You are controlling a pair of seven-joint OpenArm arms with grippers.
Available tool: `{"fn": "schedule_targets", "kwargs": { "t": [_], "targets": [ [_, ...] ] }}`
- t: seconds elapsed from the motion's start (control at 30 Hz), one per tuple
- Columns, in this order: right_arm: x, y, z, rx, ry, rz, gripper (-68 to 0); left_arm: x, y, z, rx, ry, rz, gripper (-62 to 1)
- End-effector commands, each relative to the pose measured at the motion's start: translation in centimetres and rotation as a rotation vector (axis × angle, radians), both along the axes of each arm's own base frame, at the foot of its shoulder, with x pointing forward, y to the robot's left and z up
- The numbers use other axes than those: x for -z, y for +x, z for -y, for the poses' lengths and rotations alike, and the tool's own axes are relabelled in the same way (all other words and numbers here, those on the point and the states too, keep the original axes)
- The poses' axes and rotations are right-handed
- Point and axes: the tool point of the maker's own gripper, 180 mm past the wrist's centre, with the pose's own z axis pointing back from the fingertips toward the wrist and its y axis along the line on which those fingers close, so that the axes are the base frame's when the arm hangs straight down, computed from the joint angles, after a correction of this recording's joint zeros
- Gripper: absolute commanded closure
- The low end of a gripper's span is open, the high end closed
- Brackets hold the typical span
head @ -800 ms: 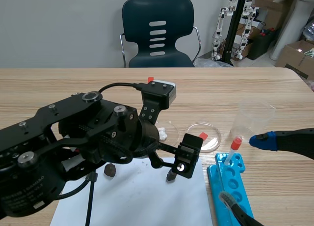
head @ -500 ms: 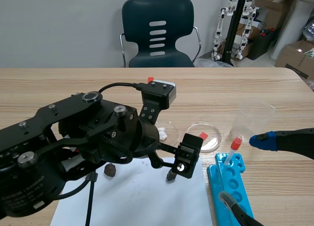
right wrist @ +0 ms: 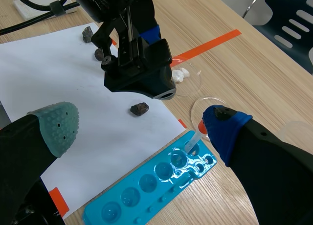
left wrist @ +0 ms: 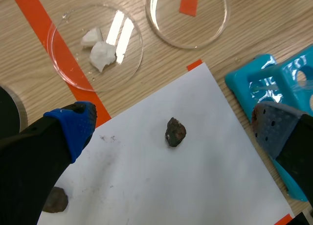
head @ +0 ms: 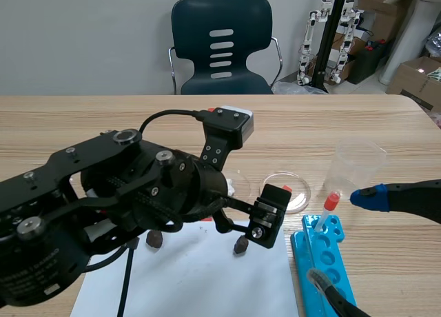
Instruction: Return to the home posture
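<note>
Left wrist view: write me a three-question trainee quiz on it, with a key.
1. True or false: the stone under the left end effector lies on the paper.
2. The dish lying over the orange tape holds: A white lumps, B a stone, C nothing.
3. Is the left end effector open or shut?
Key: 1 true; 2 A; 3 open.

My left arm (head: 103, 200), black and bulky, comes in from 8 o'clock and hangs over the white sheet (head: 200, 275). Its gripper (left wrist: 172, 131) points down, fingers spread wide, nothing between them. My right gripper (right wrist: 141, 124) sits at 4 o'clock above the blue tray (right wrist: 142, 205), likewise spread and empty.
</note>
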Motion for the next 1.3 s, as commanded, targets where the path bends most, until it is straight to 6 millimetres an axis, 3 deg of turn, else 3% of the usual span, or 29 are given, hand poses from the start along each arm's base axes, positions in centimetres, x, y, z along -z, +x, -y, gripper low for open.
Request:
{"fn": "schedule_targets", "kwargs": {
  "t": [0.0, 0.23, 0.4, 0.53, 0.83, 1.07, 1.27],
  "targets": [
    [-0.4, 0.1, -0.2, 0.001, 0.019, 0.009, -52.9, -1.1, 0.5, -0.4, -0.016, -0.033, 0.037, -62.3],
    [-0.4, 0.1, -0.1, 0.001, 0.019, 0.009, -52.9, -1.3, 0.6, -2.9, 0.001, -0.108, 0.061, -62.3],
    [-0.4, 0.1, -0.1, 0.001, 0.019, 0.009, -52.9, -1.3, 0.3, -6.4, -0.003, -0.144, 0.089, -62.3],
    [-0.4, 0.1, -0.1, 0.001, 0.019, 0.009, -52.9, -2.4, -0.5, -9.4, -0.033, -0.181, 0.144, -62.3],
    [-0.4, 0.1, -0.1, 0.001, 0.019, 0.009, -52.9, -5.9, -4.0, -14.3, -0.084, -0.136, 0.315, -62.3],
    [-0.4, 0.1, -0.1, 0.001, 0.019, 0.009, -52.9, -8.0, -7.1, -16.3, -0.118, -0.152, 0.387, -62.3],
    [-0.4, 0.1, -0.1, 0.001, 0.019, 0.009, -52.9, -8.3, -9.1, -18.0, -0.154, -0.118, 0.389, -62.3]
  ]
}}
